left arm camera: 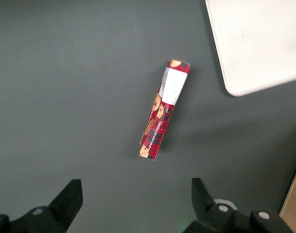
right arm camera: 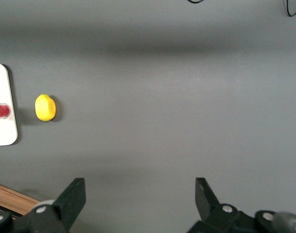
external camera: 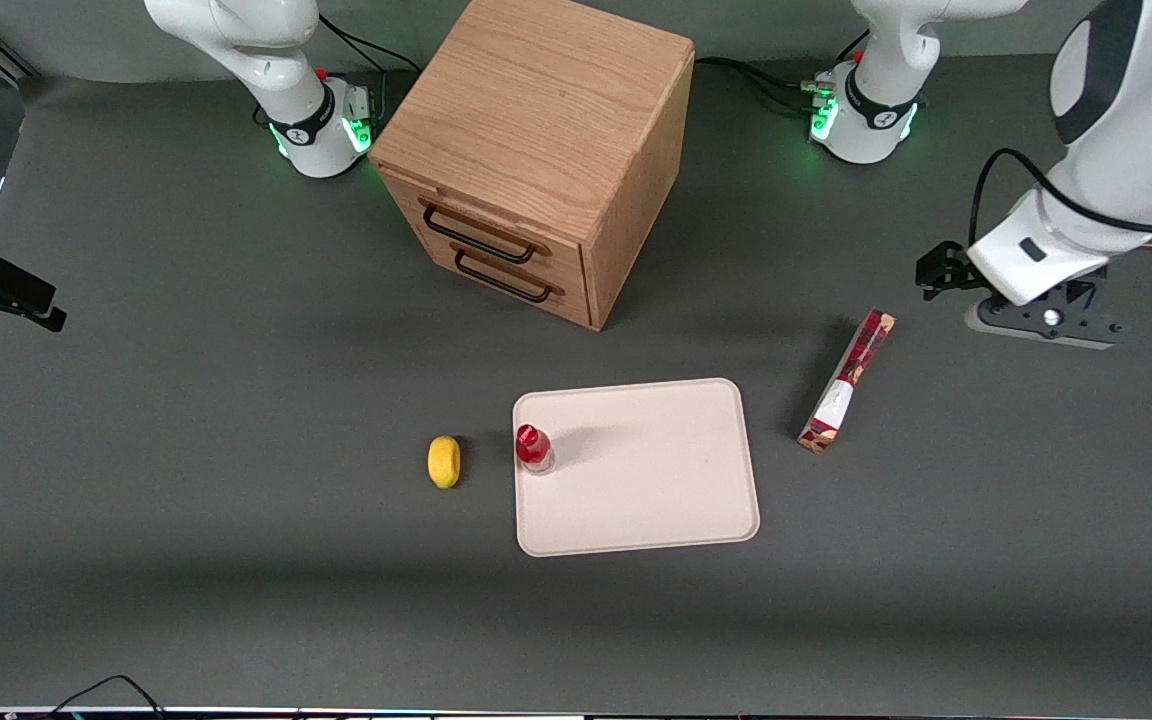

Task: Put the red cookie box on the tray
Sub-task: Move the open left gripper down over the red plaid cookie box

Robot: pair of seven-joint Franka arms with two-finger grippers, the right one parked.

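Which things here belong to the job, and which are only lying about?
For the job: red cookie box on the table beside the tray; open gripper above the box.
Lying about: red-capped bottle on the tray, lemon, wooden drawer cabinet.

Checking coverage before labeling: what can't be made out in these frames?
- Gripper: in the left wrist view its fingers are open, above the table near the red cookie box; in the front view the arm's own wrist only partly hides them.
- Tray: cut off by the left wrist view's edge.
- Cookie box print: too small to read in either view.
- Drawer cabinet: drawers shut, contents hidden.
- Red-capped bottle: label too small.
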